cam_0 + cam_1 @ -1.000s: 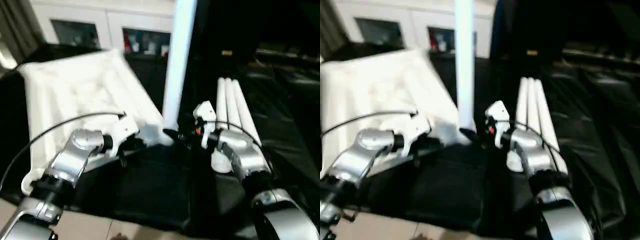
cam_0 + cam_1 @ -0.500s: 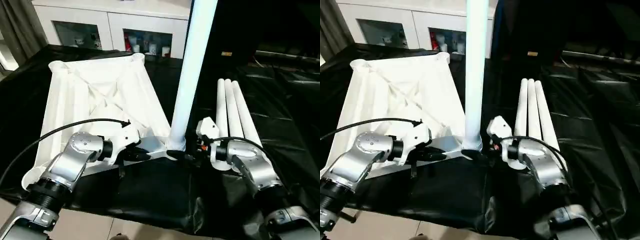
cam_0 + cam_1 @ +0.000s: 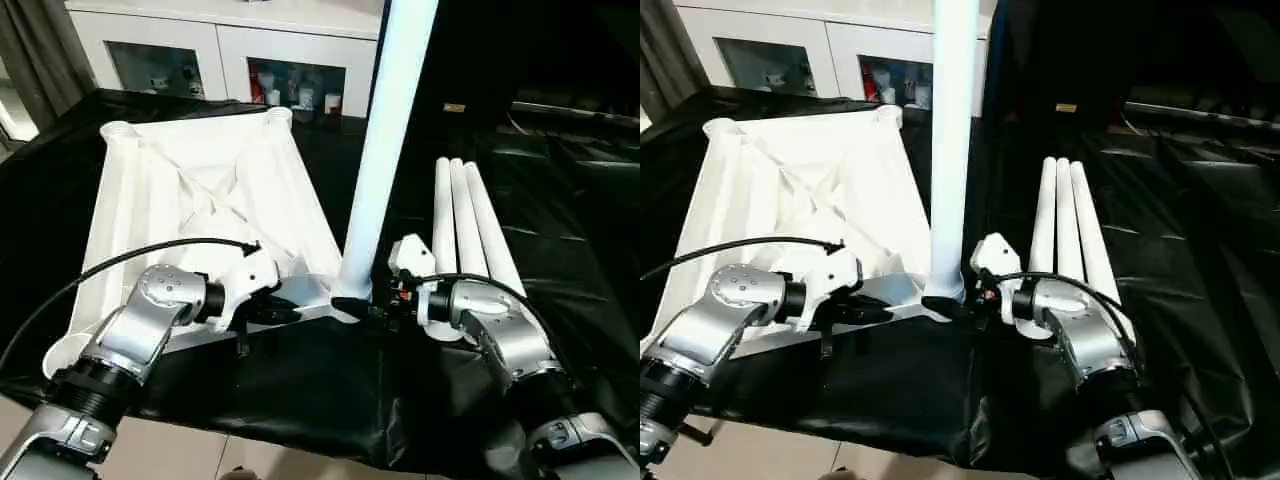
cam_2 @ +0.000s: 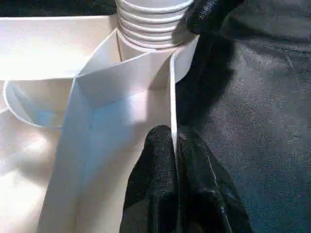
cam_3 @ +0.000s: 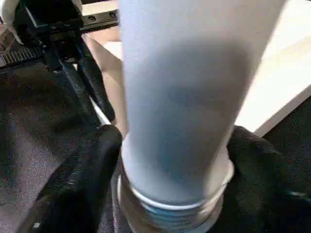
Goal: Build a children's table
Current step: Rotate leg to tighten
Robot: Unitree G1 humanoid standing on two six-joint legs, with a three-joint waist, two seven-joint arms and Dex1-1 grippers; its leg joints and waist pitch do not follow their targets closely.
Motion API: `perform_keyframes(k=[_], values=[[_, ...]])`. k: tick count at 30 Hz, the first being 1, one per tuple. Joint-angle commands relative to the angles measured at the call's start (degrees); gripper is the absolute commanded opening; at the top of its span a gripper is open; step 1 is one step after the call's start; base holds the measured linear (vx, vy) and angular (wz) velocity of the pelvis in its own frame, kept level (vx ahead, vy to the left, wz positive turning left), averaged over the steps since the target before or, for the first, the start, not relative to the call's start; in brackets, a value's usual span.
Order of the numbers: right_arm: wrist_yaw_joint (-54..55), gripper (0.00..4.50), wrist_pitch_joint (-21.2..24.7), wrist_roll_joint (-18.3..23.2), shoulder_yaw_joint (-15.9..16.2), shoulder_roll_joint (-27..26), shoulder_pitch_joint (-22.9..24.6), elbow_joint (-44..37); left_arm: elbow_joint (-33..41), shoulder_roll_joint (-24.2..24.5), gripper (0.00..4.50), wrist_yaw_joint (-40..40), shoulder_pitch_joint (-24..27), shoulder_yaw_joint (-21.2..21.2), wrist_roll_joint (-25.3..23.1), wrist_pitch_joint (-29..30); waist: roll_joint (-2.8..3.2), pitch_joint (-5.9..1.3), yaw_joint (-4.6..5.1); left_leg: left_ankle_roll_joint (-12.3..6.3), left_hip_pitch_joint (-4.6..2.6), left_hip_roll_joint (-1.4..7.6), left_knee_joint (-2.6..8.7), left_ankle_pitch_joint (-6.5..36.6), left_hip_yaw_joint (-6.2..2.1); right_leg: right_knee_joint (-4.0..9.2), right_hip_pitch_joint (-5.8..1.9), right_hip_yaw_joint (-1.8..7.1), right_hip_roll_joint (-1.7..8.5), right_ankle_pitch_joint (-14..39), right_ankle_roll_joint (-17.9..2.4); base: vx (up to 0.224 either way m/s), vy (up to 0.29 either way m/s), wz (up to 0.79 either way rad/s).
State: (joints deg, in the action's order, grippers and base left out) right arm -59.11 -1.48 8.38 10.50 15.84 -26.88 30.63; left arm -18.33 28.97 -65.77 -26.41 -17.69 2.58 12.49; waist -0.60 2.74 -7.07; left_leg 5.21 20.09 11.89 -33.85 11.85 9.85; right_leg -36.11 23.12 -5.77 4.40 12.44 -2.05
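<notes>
Black sheeting (image 3: 560,200) covers the whole work surface, and on it we count one tabletop (image 3: 200,200) lying ribbed side up, one leg (image 3: 385,150) standing upright in the corner socket nearest the robot, and three spare legs (image 3: 462,230) lying side by side just beyond the right gripper (image 5: 170,160). We find the left gripper (image 4: 174,160) pinched shut on the thin rim of the tabletop just beside that socket, while the right gripper's fingers (image 5: 82,170) stand wide apart on either side of the upright leg's base, close against it, though we cannot tell whether they grip. Open sheeting lies on the right gripper's outer side past the spare legs and along the near edge before both grippers, with a white glass-door cabinet (image 3: 220,60) beyond the tabletop's far edge.
</notes>
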Motion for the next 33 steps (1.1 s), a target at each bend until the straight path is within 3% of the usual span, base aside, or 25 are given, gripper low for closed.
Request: perform_keyframes(k=[1, 7, 17, 19, 21, 23, 25, 26, 29, 33], values=[[-0.23, 3.16, 0.41, 0.03, -0.08, -0.24, -0.96, 0.56, 2.74, -0.14, 0.0, -1.1, 0.02, -0.15, 1.26, -0.85, 0.49, -3.78, 0.1, -3.58, 0.09, 1.57, 3.5, 2.66, -0.33, 3.04, -4.03, 3.68, 4.15, -4.79, -13.62, 0.0, 0.0, 0.0], [-0.03, 2.78, 0.0, -0.25, 0.17, -0.41, -0.65, 0.85, 2.45, -0.07, 0.0, -1.3, -0.06, -0.15, 1.02, -0.88, 0.48, -3.89, 0.09, -3.62, 0.09, 1.53, 3.38, 2.14, -0.34, 2.89, -4.05, 3.68, 4.11, -5.53, -13.69, 0.0, 0.0, 0.0], [3.64, 2.74, 0.72, -1.24, -0.45, -1.32, -0.29, 3.68, 1.64, -0.81, 0.0, 0.47, -0.12, 0.11, 0.45, -0.04, 0.59, -3.86, 0.19, -3.44, 0.16, 1.52, 3.38, 2.43, -0.39, 2.94, -4.1, 3.62, 4.1, -4.83, -13.72, 0.0, 0.0, 0.0], [9.35, 2.74, 1.88, -1.59, -2.14, -3.0, -0.76, 7.05, -0.49, -2.15, 0.0, 3.89, -1.15, 0.12, -1.14, 0.93, 0.61, -3.49, 0.52, -2.62, 0.05, 1.57, 3.7, 4.64, -0.33, 3.47, -3.89, 3.63, 4.2, -1.11, -13.45, 0.0, 0.0, 0.0], [18.1, 2.74, 4.93, 0.15, -6.0, -6.46, -1.92, 11.9, -5.15, -5.96, 0.0, 10.77, -3.53, 1.43, -2.34, 1.83, 0.5, -3.42, 0.65, -1.27, -0.24, 1.43, 3.86, 6.06, -0.31, 4.01, -3.88, 3.69, 4.26, 3.47, -12.48, 0.0, 0.0, 0.0], [23.11, 2.72, 5.08, -0.01, -7.07, -8.17, -2.7, 14.62, -7.71, -8.53, 0.0, 14.65, -5.07, 2.18, -2.58, 2.98, 0.58, -3.37, 0.6, 0.12, -0.46, 1.51, 4.06, 8.42, -0.44, 4.62, -3.86, 3.69, 4.5, 9.32, -10.86, 0.0, 0.0, 0.0], [28.7, 2.72, 5.15, -0.63, -7.79, -9.76, -3.75, 17.29, -10.49, -11.04, 0.0, 19.47, -6.73, 2.7, -3.48, 3.92, 0.64, -3.1, 0.77, 0.69, -0.34, 1.48, 4.25, 9.23, -0.5, 4.9, -3.68, 3.69, 4.4, 11.28, -9.93, 0.0, 0.0, 0.0], [35.31, 2.72, 5.34, -1.17, -8.65, -11.65, -5.08, 19.99, -13.49, -13.89, 0.0, 25.36, -8.55, 3.41, -4.45, 5.18, 0.95, -2.92, 0.93, 1.54, -0.78, 1.38, 4.27, 10.97, -0.41, 5.42, -3.37, 3.73, 4.42, 14.27, -9.31, 0.0, 0.0, 0.0], [43.71, 2.72, 5.9, -1.81, -9.62, -14.28, -7.35, 23.81, -17.22, -18.3, 0.0, 33.4, -10.96, 5.0, -4.86, 7.29, 0.83, -2.63, 0.95, 1.88, -1.4, 1.17, 4.45, 15.06, -0.58, 6.54, -3.08, 3.56, 4.61, 23.01, -6.85, 0.0, 0.0, 0.0], [52.03, 2.72, 5.3, -3.11, -10.69, -17.47, -11.48, 28.51, -19.8, -22.68, 0.0, 39.8, -12.9, 4.26, -7.25, 7.02, 0.6, -3.09, 0.75, 1.13, -0.9, 1.17, 4.4, 12.12, -0.68, 6.06, -3.29, 3.67, 4.54, 18.72, -6.58, 0.0, 0.0, 0.0]])
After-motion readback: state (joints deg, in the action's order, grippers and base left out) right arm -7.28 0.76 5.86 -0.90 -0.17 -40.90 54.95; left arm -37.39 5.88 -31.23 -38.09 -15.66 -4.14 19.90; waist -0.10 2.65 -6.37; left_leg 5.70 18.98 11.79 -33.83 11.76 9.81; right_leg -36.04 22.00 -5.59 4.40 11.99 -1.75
